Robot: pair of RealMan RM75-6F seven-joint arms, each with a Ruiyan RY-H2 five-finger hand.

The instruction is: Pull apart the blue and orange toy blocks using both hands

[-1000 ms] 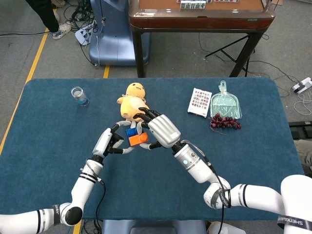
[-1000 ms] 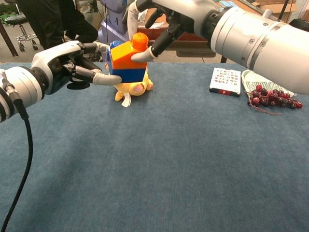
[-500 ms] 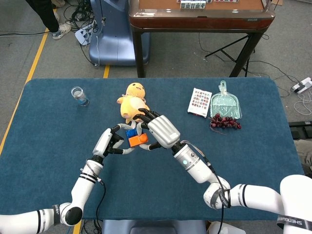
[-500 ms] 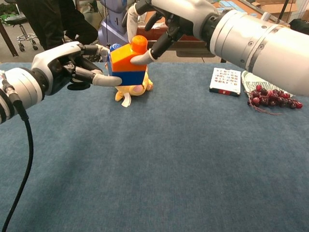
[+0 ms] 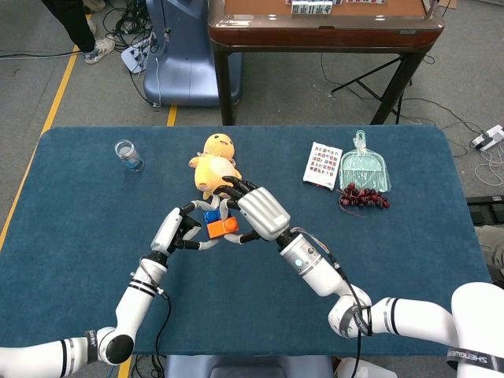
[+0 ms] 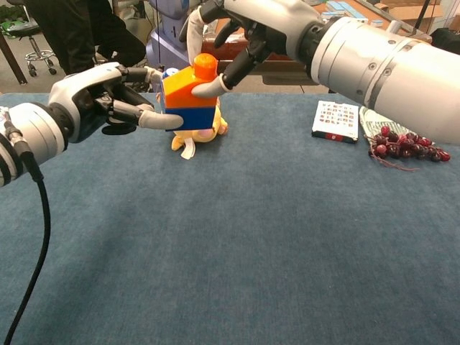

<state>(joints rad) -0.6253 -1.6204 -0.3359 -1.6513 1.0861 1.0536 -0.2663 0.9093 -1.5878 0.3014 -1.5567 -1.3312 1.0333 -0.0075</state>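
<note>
The left hand (image 6: 86, 108) reached in from the near left, fingers curled toward the blue block (image 6: 192, 118), one fingertip pressed against its left side. The right hand (image 6: 248, 29) came in from the right and gripped the orange block (image 6: 188, 90), thumb against its side by the top stud. The two blocks were joined, orange on top, held above the blue table (image 6: 237, 237). From the head view, the pair sat between both hands (image 5: 175, 228) (image 5: 260, 213). Just behind lay a yellow plush toy (image 5: 214, 161); farther right, a card (image 5: 322, 164), grapes (image 5: 362, 197) and a green dustpan (image 5: 364, 169); far left, a glass (image 5: 127, 153).
</note>
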